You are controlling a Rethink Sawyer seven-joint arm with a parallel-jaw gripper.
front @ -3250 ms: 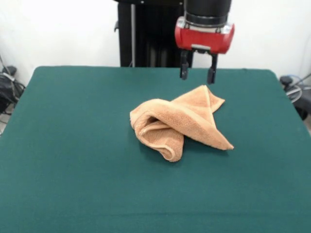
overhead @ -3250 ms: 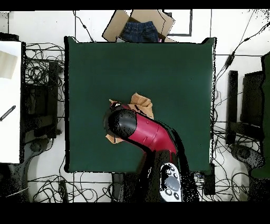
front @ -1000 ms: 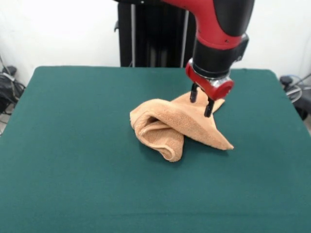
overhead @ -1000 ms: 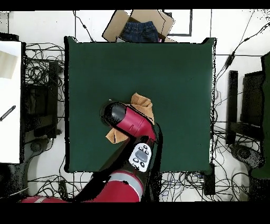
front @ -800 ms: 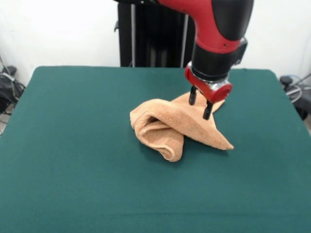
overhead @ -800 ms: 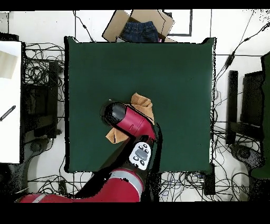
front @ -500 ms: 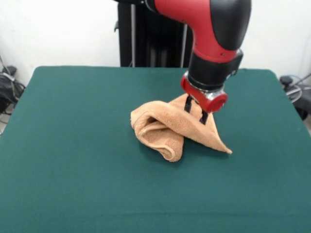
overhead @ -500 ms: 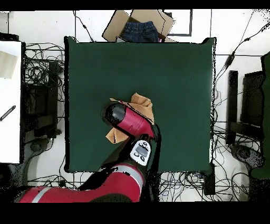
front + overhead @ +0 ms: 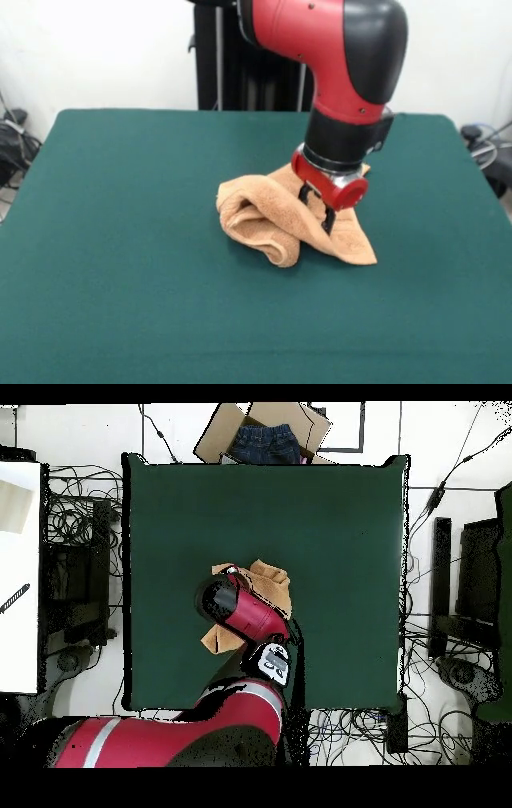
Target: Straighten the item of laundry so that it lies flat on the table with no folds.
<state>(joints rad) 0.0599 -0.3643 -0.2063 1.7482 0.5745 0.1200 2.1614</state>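
1. The gripper [image 9: 318, 210] is pressing down into the towel [image 9: 272, 220], its fingers sinking into the upper flap; whether they are clamped on cloth I cannot tell.
2. It is probably aiming at that flap because it lies folded over the rest, the layer to peel back.
3. The towel is sitting bunched near the middle of the table [image 9: 120, 240], with a rolled fold at its front.
4. Bare green felt is surrounding it on every side, leaving room to spread it.
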